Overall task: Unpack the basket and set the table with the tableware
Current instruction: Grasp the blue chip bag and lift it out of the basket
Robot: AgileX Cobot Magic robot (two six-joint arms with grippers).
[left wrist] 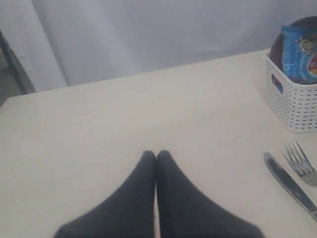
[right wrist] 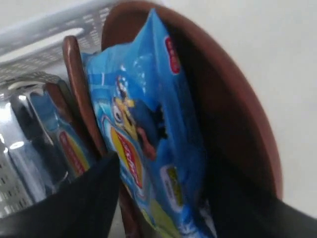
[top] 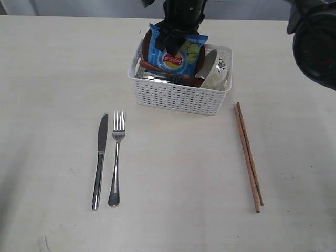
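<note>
The white basket [top: 178, 94] stands at the far middle of the table [top: 173, 210]. In it are a blue chip bag [top: 176, 52], a reddish-brown plate [right wrist: 233, 114] behind the bag, a steel cup [right wrist: 29, 129], a dark red spoon [right wrist: 79, 94] and a pale speckled bowl [top: 216, 68]. My right gripper [right wrist: 163, 168] is open, its fingers on either side of the bag's upper part. The knife [top: 100, 160] and fork [top: 116, 157] lie side by side on the left, the chopsticks [top: 248, 156] on the right. My left gripper [left wrist: 155, 154] is shut and holds nothing, over bare table left of the knife [left wrist: 290, 186].
A dark part of the robot [top: 315, 42] hangs over the table's far right corner. A grey wall runs behind the table's far edge [left wrist: 148, 74]. The basket [left wrist: 292, 99] and fork [left wrist: 299, 163] show at the side of the left wrist view.
</note>
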